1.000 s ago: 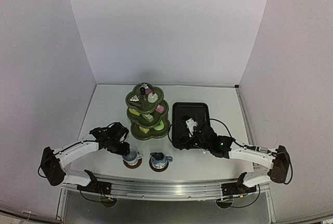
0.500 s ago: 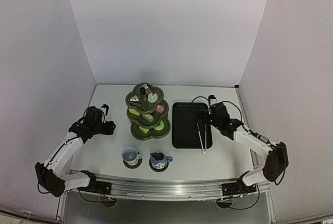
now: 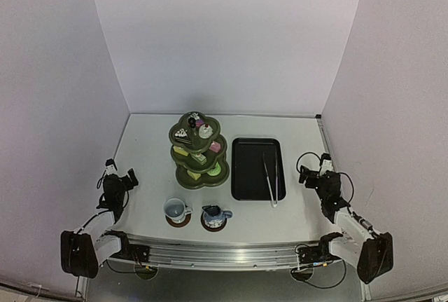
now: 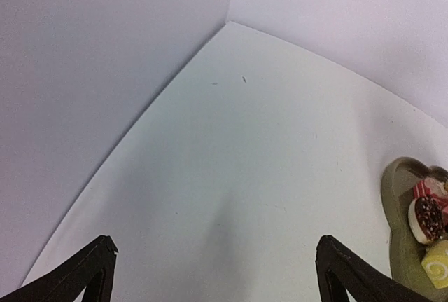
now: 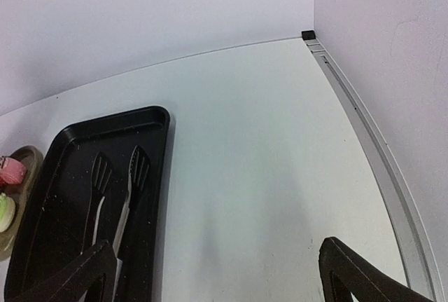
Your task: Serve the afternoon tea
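Note:
The olive-green three-tier stand (image 3: 198,151) stands mid-table with several small colourful cakes on its tiers; its lowest tier shows at the right edge of the left wrist view (image 4: 406,225) and the left edge of the right wrist view (image 5: 21,176). A white mug (image 3: 175,209) and a small dark-blue pot (image 3: 214,214) each sit on a brown coaster near the front edge. My left gripper (image 3: 116,179) is open and empty at the far left. My right gripper (image 3: 316,176) is open and empty, right of the tray.
A black rectangular tray (image 3: 257,169) lies right of the stand with thin metal tongs (image 3: 271,176) in it, also in the right wrist view (image 5: 115,197). White walls enclose the table on three sides. A metal rail (image 3: 224,253) runs along the front edge.
Both arms have drawn back from the middle to the table's outer sides. The left gripper left the mug; the right gripper left the tongs lying in the tray.

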You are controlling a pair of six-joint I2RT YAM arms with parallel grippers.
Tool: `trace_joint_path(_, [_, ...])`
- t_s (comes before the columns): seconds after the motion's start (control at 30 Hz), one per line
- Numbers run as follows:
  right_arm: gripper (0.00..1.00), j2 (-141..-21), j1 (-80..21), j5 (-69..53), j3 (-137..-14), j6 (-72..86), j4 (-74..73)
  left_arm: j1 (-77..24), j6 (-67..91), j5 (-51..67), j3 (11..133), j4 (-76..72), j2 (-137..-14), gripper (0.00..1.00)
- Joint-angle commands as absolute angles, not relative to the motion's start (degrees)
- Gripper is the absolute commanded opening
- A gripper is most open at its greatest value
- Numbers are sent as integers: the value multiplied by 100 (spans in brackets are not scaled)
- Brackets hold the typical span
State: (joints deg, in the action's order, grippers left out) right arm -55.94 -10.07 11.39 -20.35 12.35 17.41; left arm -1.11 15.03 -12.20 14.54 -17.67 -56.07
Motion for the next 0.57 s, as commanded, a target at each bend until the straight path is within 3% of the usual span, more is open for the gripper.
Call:
trace_joint_path(0.0, [98,-5054,-1016,1176,-1343,775,3052,278,1529,-995,1434,-3288,-5537,100])
trace_joint_path(0.23, [98,-4716,-1018,1641,-853,466,3215,303,61,-628,1215,-2734,-5574,100])
trace_joint_path(0.4, [98,-4485,-1016,1670,-658,502,3179,301,165,-698,1648,-1632,-5678,100])
trace_joint_path(0.53, [98,-4491,-1016,1624,-567,522,3150,307,379,-674,1605,-1681,-5634,100])
